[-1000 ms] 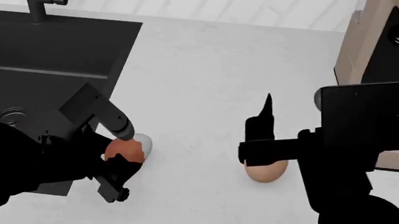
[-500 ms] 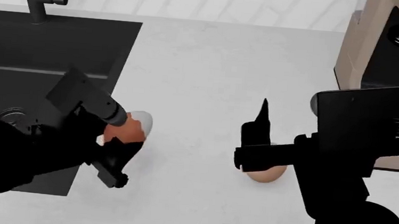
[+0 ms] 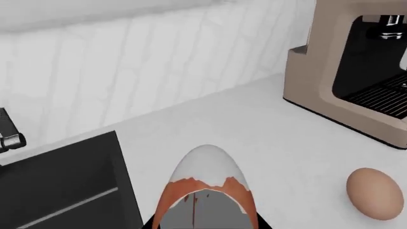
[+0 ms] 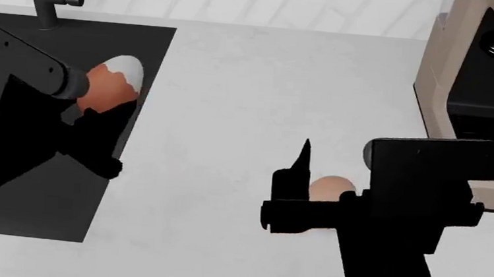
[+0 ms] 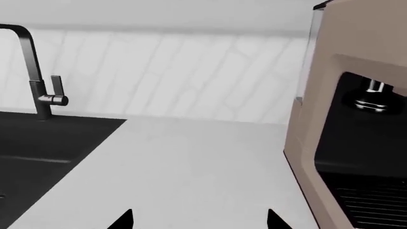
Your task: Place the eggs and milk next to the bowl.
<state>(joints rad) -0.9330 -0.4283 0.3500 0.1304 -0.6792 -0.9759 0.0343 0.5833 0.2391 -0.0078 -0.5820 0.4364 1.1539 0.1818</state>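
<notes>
The right claw (image 4: 301, 182) stands at the tan egg (image 4: 332, 187) on the white bench (image 4: 261, 80), at five o'clock; whether its fingers grip the egg I cannot tell. At ten o'clock the left claw (image 4: 108, 111) holds the brown egg (image 4: 110, 88) above the sink's (image 4: 50, 63) edge. A coffee machine (image 4: 473, 77) stands at two o'clock.

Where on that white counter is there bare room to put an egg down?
The widest bare patch is the white counter between the black sink and the beige coffee machine, back to the wall. It is crowded nearer the robot: the right gripper sits by the tan egg, and the left gripper holds the reddish-brown egg at the sink's edge.
</notes>
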